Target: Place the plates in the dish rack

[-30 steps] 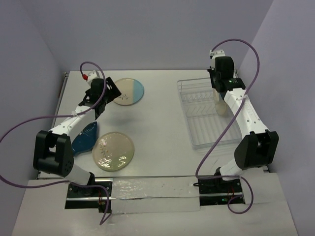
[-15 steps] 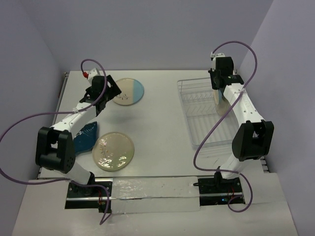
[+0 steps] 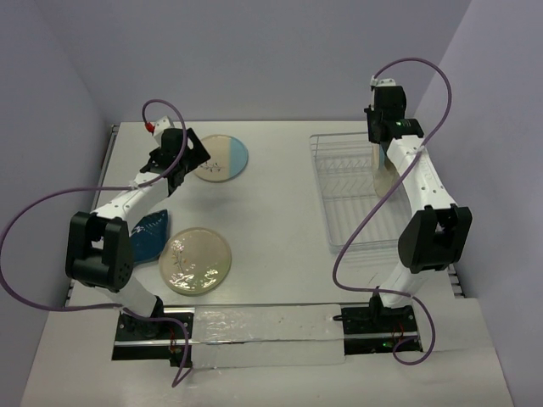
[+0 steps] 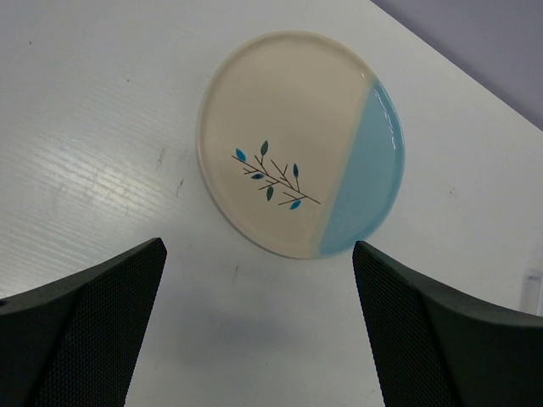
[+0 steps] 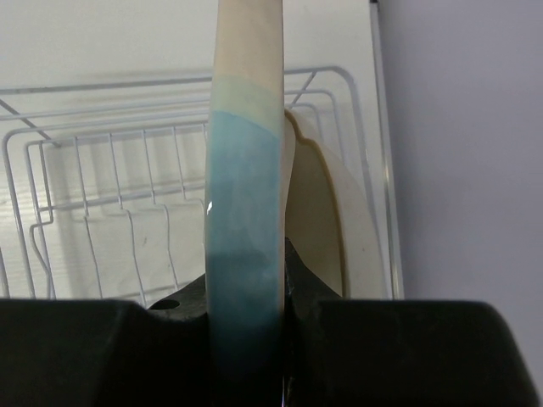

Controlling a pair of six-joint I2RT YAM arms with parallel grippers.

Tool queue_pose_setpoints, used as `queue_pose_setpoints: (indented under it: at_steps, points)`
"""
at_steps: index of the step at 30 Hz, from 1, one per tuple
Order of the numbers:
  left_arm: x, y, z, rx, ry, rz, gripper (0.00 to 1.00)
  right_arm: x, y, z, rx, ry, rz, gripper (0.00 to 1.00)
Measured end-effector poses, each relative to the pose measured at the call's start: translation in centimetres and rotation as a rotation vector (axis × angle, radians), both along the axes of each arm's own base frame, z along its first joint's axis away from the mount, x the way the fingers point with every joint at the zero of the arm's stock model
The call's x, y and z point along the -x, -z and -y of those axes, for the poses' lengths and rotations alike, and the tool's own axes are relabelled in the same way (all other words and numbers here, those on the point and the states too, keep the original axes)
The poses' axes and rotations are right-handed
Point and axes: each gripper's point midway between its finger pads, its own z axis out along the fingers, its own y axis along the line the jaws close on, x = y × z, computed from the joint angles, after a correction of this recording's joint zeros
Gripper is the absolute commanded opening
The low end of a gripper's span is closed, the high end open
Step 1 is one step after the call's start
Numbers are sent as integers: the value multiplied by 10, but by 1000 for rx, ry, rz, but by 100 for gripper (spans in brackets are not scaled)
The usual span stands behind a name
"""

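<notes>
My right gripper (image 5: 246, 284) is shut on a cream-and-light-blue plate (image 5: 246, 195), held on edge over the far end of the white wire dish rack (image 3: 352, 212). A cream plate (image 5: 327, 220) stands in the rack just right of the held one. Another cream-and-light-blue plate (image 4: 297, 144) with a sprig motif lies flat on the table, and my left gripper (image 4: 259, 248) hovers open just short of its near rim. From above, that gripper (image 3: 182, 157) is left of the plate (image 3: 221, 158). A pale green floral plate (image 3: 195, 259) and a dark blue plate (image 3: 148, 236) lie nearer the left arm.
The rack (image 5: 110, 170) runs along the table's right side, its prongs bare left of the held plate. The right wall is close beside the rack. The left arm's purple cable (image 3: 51, 203) loops out over the table's left edge.
The right arm has carried its plate toward the far end of the rack. The left gripper has drifted slightly farther back beside the sprig plate, still open.
</notes>
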Motion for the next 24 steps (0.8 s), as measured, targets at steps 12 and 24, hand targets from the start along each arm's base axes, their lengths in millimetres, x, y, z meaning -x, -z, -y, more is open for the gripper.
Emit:
queue_pose_setpoints:
  at_steps: [12,24]
  points:
    - [0,0,0,-1,0,-2,99,0,-4,2,39,32,11,0]
    - [-2,-3,-3,-11,-14,-2,99,3,29,-1,56,-43,-88,0]
